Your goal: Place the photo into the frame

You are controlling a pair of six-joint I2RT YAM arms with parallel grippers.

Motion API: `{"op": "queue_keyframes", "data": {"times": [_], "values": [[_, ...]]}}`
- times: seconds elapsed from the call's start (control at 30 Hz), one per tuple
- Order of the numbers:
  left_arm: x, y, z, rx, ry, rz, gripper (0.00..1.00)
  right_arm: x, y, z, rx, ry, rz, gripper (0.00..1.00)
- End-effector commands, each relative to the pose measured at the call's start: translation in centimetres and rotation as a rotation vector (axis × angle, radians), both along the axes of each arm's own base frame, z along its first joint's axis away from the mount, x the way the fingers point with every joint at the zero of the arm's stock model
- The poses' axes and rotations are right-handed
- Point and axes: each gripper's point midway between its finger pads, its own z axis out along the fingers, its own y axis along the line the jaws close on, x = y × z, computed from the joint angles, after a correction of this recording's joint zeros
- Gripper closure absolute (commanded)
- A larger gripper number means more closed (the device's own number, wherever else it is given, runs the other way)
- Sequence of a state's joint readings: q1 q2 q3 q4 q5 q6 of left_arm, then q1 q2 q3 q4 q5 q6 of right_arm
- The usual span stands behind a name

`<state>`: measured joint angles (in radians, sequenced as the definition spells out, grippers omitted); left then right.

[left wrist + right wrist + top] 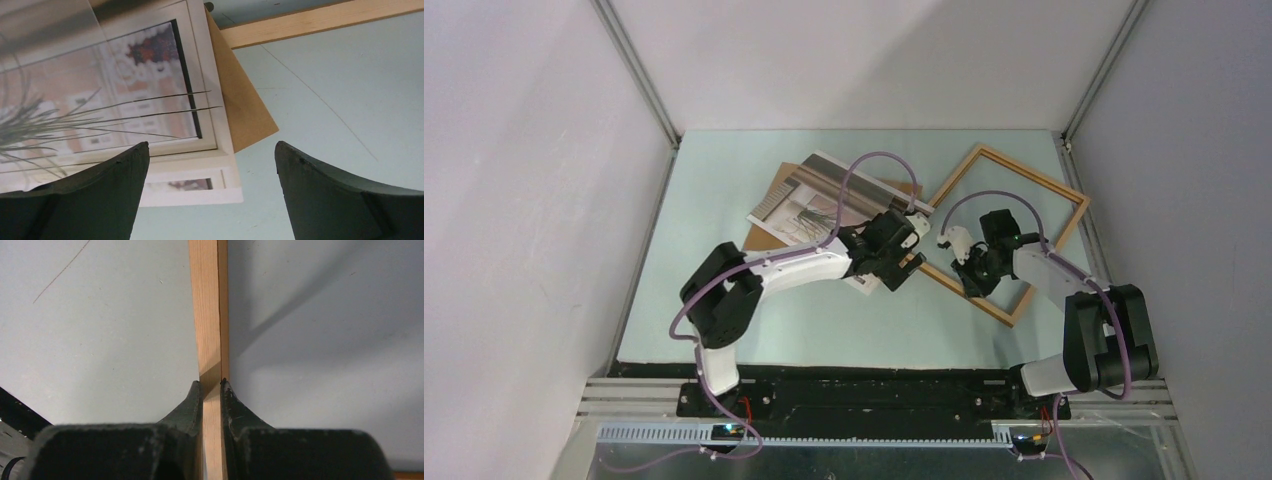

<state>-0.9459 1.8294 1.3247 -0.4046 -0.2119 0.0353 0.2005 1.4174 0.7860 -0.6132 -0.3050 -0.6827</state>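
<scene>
Right gripper (211, 385): jaws nearly closed, pinching the near-left rail of the thin light-wood rectangular frame (1032, 172). The rail sits square between both pads. The shadow under it suggests that side is raised off the pale green table top (724, 320), but this isn't confirmed.

Left gripper (212, 150): jaws spread fully, nothing between them. It hangs just above the near-right corner of the large paper photo of a potted grass plant by a window (799, 205).

Photo posn: face up, centre-far on the table, left of the frame and outside it. It lies on top of the plain brown backing board (240, 100), skewed to it, and the near-right corner runs past the board onto bare table. Board corner is close to the frame rail; contact can't be determined.

Assessment: the step in hand looks like pickup of the print, and insertion has not begun.

Recs:
- Take the print at the corner that overhangs the board, so only paper gets gripped and no board.
- Come in low and flat, and close gently to avoid creasing.
- Keep the frame pinned steady and don't twist the rail.
- Line up the print's edges w/ the frame opening before lowering, as the two now sit at different angles.
</scene>
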Motion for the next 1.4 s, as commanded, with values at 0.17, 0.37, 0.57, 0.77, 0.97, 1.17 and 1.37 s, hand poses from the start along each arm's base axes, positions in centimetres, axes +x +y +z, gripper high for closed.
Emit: {"op": "queue_keyframes", "data": {"times": [0.17, 0.37, 0.57, 0.77, 0.97, 1.17, 1.37], "values": [[1.0, -3.8, -0.2, -0.125, 0.012, 0.156, 0.0, 0.9, 0.4, 0.7, 0.095, 0.01, -0.082, 1.0], [1.7, -4.0, -2.1, -0.094, 0.008, 0.195, 0.0, 0.8, 0.2, 0.6, 0.118, 0.028, -0.109, 1.0], [3.2, -3.4, -3.7, -0.024, -0.059, 0.228, 0.0, 0.8, -0.2, 0.5, 0.126, 0.034, -0.125, 1.0], [4.7, -2.9, -3.9, 0.02, -0.143, 0.245, 0.0, 0.7, -0.2, 0.5, 0.136, 0.044, -0.127, 1.0], [5.5, -2.5, -2.3, 0.018, -0.208, 0.247, 0.0, 0.7, -0.3, 0.2, 0.137, 0.053, -0.126, 1.0], [6.1, -2.1, 0.0, 0.011, -0.265, 0.246, 0.0, 0.8, -0.5, 0.0, 0.134, 0.055, -0.125, 1.0], [6.3, -1.8, 2.1, -0.004, -0.301, 0.24, 0.0, 0.9, -0.8, -0.2, 0.13, 0.055, -0.129, 1.0]]}}
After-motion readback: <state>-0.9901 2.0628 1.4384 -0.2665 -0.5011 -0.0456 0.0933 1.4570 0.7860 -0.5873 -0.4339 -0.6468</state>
